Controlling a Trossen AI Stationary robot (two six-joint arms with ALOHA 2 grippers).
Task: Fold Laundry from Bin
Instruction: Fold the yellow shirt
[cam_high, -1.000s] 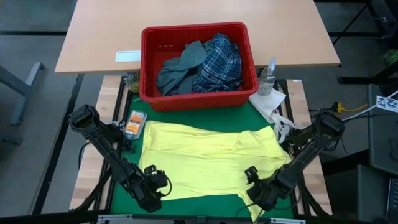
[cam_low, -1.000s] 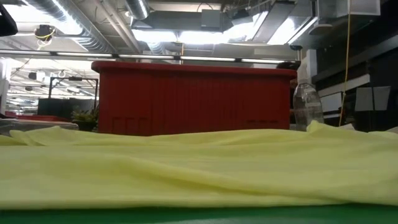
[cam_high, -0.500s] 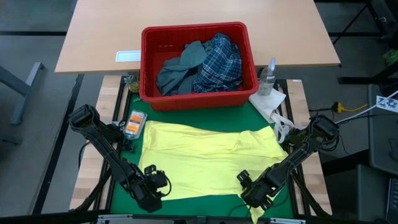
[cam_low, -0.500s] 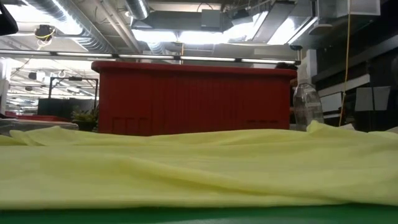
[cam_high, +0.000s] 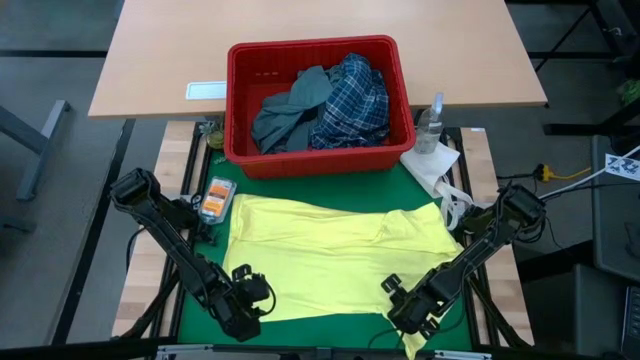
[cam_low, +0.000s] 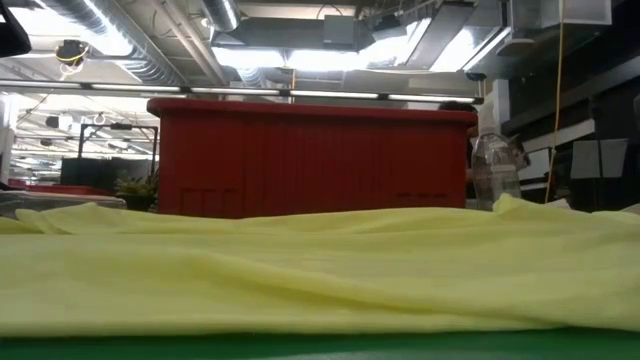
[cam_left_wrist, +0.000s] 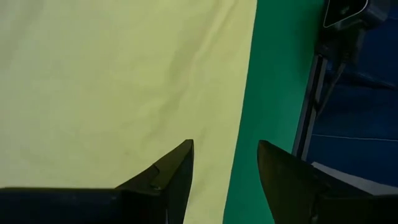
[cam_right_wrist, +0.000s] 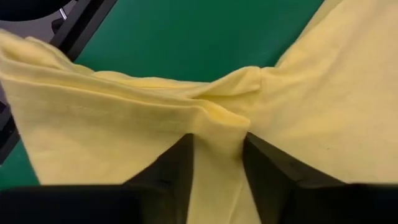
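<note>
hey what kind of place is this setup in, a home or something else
Probably a lab or industrial workshop, not a home. The low view shows exposed ceiling ducts and strip lights behind the red bin, and the green mat sits on a metal-framed robot bench.

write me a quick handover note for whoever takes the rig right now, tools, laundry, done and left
Left tool: open at the near left hem of the yellow garment, holding nothing.
Right tool: fingers pinching a bunched fold of the yellow garment at its near right corner.
Yellow garment lies spread on the green mat in front of the red bin.
Plaid shirt and grey-blue garment are in the bin.
Done: one garment out and laid flat. Left: fold it, then the rest.
</note>
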